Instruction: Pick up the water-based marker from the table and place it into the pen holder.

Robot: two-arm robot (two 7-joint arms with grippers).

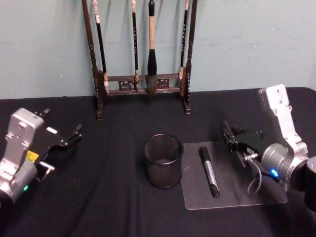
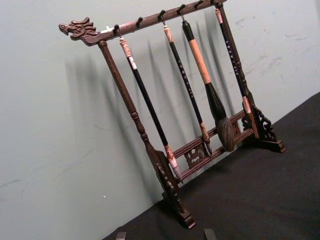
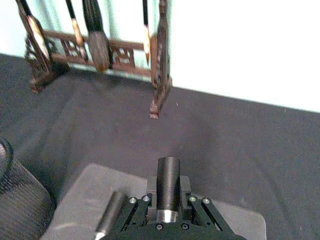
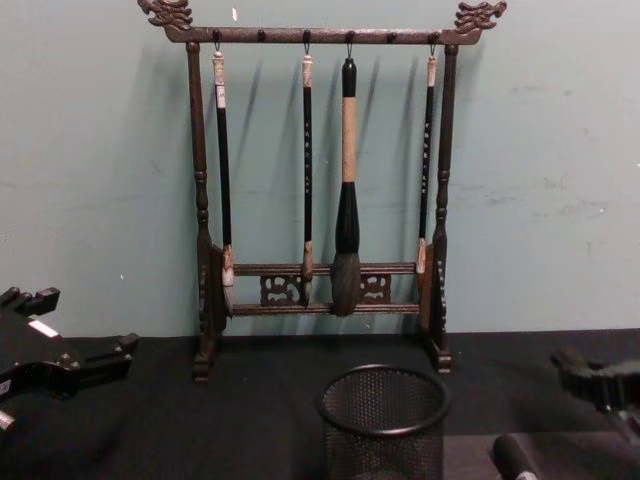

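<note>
— Where is the water-based marker [image 1: 209, 171]?

— Flat on a clear plastic sheet [image 1: 247, 190] on the table [image 1: 98, 197], just to the right of the pen holder [image 1: 163, 160] and not touching it. It lies lengthwise, one end toward the back wall.

— And the right gripper [image 1: 232, 132]?

— Low over the sheet's far right part, beside the marker's far end. Its jaws are closed on another dark cylinder. The marker lies to their left, outside the gap. The right wrist view has it off to one side of the gripper's base, near the mesh cup.

— The left gripper [image 1: 61, 122]?

— Well apart, over the table's left side, jaws spread wide and empty.

— Anything behind?

— A wooden brush rack [image 1: 143, 84] stands at the wall, behind the holder.
</note>
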